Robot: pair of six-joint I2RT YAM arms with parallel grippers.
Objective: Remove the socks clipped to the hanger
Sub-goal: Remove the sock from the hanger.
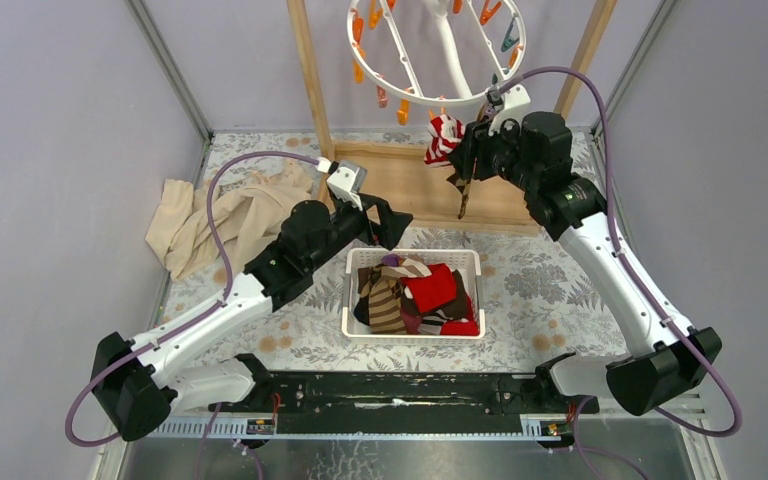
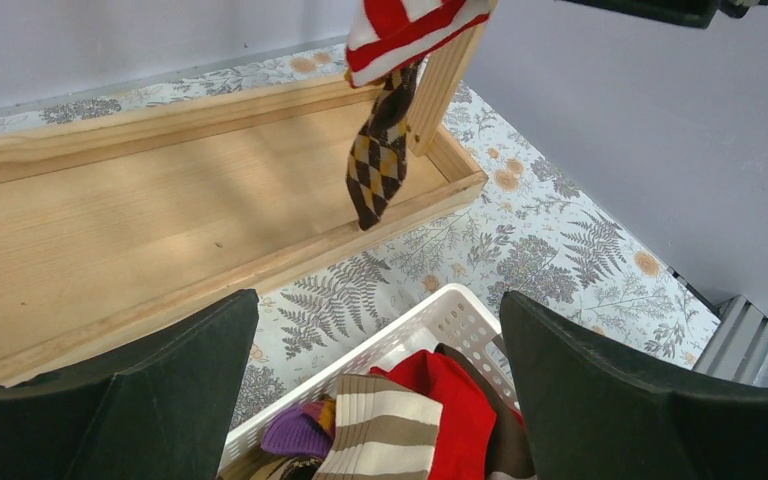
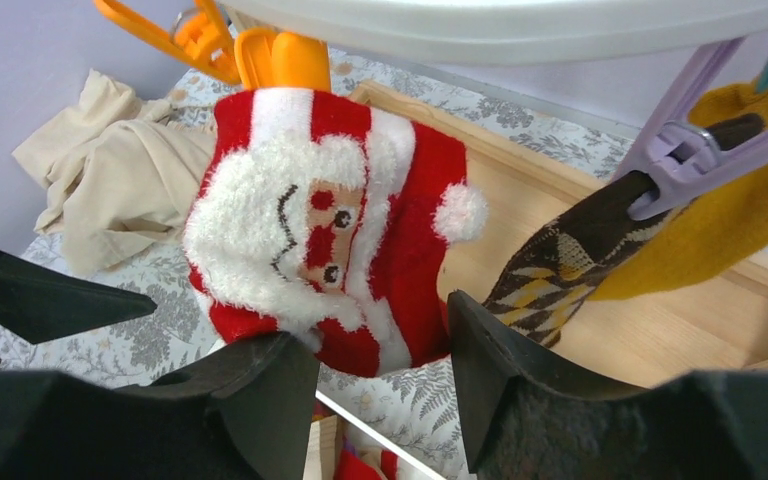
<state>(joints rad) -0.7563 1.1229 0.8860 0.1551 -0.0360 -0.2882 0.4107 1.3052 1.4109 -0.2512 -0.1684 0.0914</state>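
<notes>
Red Santa sock [image 3: 400, 200] hangs clipped to the hanger [image 1: 452, 50] at six o'clock, with the right gripper [image 3: 380, 340] spread apart around its bottom and the left gripper [image 2: 378, 310] wide apart over the basket [image 1: 412, 254].

Red-and-white Santa sock [image 3: 330, 230] hangs from the white hanger [image 3: 520, 25] by an orange clip [image 3: 280, 60]. A brown argyle sock [image 3: 550, 265] hangs from a purple clip [image 3: 680, 150], with a mustard sock [image 3: 720, 230] just behind.

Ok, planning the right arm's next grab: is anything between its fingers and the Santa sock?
Nothing visible does. The right gripper, fingers open, faces the Santa sock directly; the argyle sock hangs beside it, not between.
</notes>
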